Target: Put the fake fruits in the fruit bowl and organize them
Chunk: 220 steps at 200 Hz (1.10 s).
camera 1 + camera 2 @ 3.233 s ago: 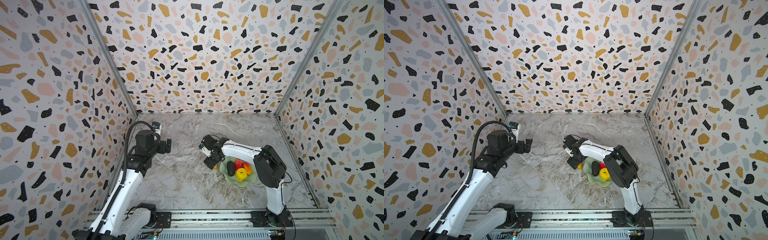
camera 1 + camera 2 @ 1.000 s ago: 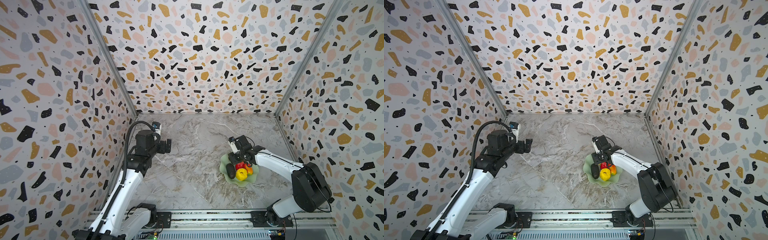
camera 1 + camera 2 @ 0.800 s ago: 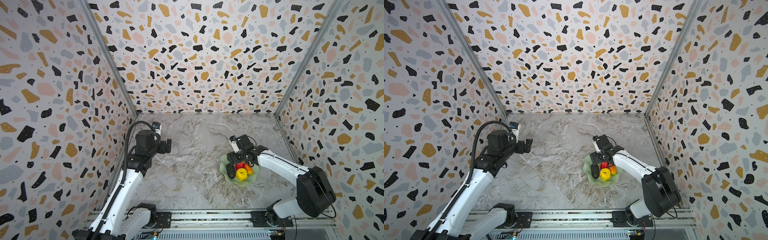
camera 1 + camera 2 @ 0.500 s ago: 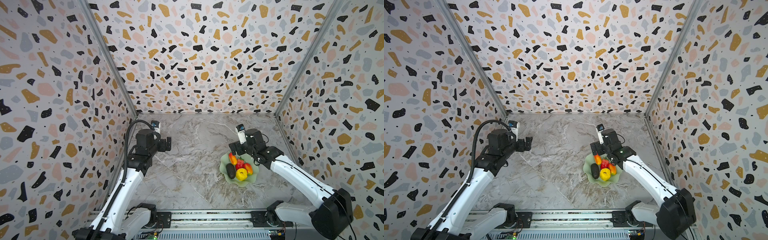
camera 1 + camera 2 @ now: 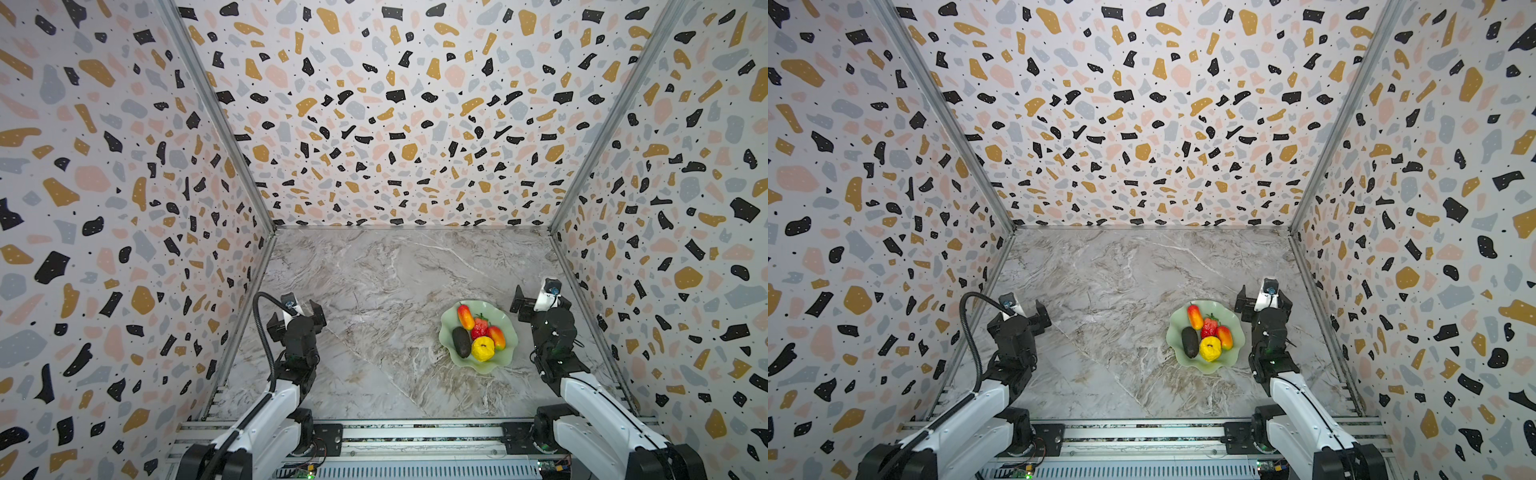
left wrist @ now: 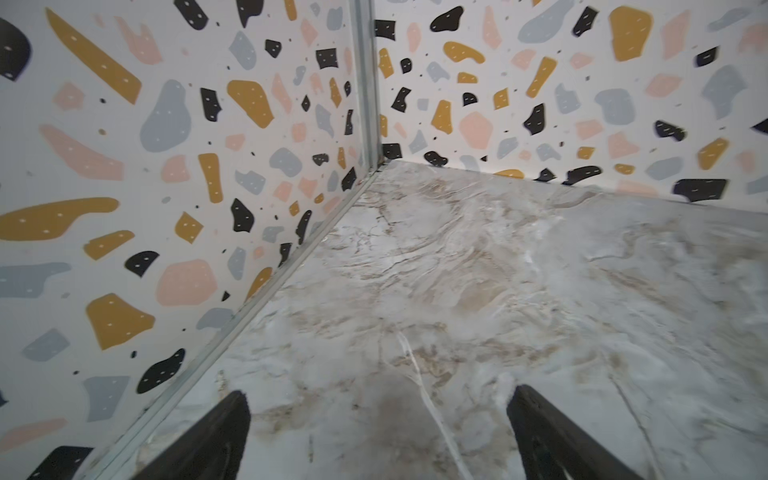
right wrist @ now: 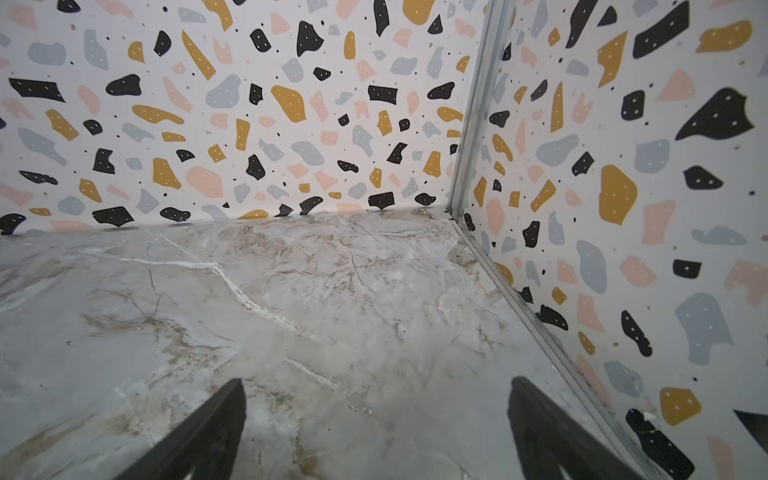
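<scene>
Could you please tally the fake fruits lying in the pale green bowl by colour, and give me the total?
red strawberry: 1
lumpy yellow fruit: 1
elongated red-orange-yellow fruits: 2
dark blackish-green oval fruit: 1
Total: 5, all inside the fruit bowl

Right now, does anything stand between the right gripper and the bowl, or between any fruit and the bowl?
Nothing visible does. All five fruits already lie in the bowl. Only bare tabletop separates the bowl from the right gripper, which is open and empty beside it.
</scene>
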Available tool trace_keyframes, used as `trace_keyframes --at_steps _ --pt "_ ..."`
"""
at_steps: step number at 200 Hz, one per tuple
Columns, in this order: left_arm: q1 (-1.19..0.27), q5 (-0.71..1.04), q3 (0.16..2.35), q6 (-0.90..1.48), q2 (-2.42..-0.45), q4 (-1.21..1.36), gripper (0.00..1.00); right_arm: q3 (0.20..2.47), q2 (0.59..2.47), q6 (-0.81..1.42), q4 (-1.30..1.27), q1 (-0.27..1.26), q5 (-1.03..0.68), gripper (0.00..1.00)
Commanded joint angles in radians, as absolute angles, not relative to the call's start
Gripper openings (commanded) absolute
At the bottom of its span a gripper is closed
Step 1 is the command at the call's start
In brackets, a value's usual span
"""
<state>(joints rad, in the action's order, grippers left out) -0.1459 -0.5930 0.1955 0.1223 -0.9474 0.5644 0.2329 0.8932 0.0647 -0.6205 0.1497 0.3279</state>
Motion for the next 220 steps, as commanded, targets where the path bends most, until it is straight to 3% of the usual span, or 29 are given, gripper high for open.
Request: trace_keyframes --at_steps 1,46,71,96,115,134,152,220 --pt "-0.148 -0.687 0.24 0.074 -1.029 0.802 1.0 0.199 0.951 0.073 -0.819 0.146 0.423 0.99" --pt "-0.141 -0.66 0.147 0.093 -1.072 0.961 0.99 0.188 1.047 0.12 -0.793 0.146 0.449 0.99" --pt "-0.14 -0.632 0.096 0.068 -1.182 1.138 1.0 0.115 1.093 0.099 -0.983 0.146 0.4 0.99" --pt "-0.135 -0.551 0.149 0.075 -1.31 1.152 1.0 0.145 1.208 0.082 -1.054 0.146 0.401 0.99" --pt "-0.139 -0.554 0.122 0.055 -1.428 1.337 1.0 0.159 1.309 0.065 -1.184 0.136 0.389 0.99" --pt "-0.138 -0.551 0.158 0.071 -1.384 1.19 1.0 0.228 1.435 0.059 -1.185 0.117 0.357 0.99" --pt "-0.138 -0.554 0.142 0.066 -1.406 1.256 0.99 0.297 1.469 0.049 -1.078 0.12 0.326 0.99" --pt "-0.138 -0.551 0.152 0.067 -1.395 1.22 1.0 0.29 1.458 0.054 -1.075 0.107 0.296 0.99"
